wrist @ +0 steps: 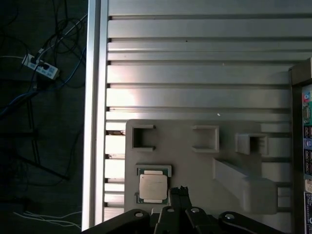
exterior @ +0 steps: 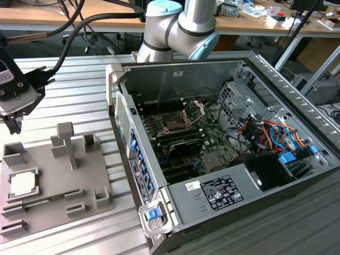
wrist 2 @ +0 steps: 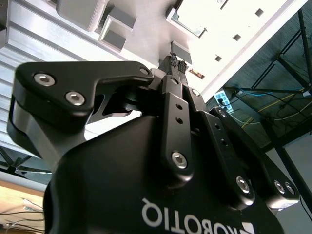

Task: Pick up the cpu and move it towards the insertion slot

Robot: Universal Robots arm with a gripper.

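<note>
The cpu (exterior: 24, 184) is a small silvery square chip lying flat in a pocket of the grey plastic tray (exterior: 58, 186), at the exterior view's left. My gripper (exterior: 11, 125) hangs in the air above the tray's far left corner, apart from the cpu, its fingers together and holding nothing. In the first wrist view the cpu (wrist: 152, 186) lies just beside my gripper (wrist: 179, 191). The second wrist view has my gripper (wrist 2: 175, 63) with its narrow tips closed. The insertion slot (exterior: 175, 121), with its shiny metal frame swung open, sits on the board inside the open computer case.
The open computer case (exterior: 223, 143) lies on the ribbed aluminium table (exterior: 79, 79), at the exterior view's right of the tray. Upright blocks (exterior: 65, 143) rise from the tray. The arm's base (exterior: 180, 26) stands behind the case. Bundled cables (exterior: 271, 135) fill the case's right side.
</note>
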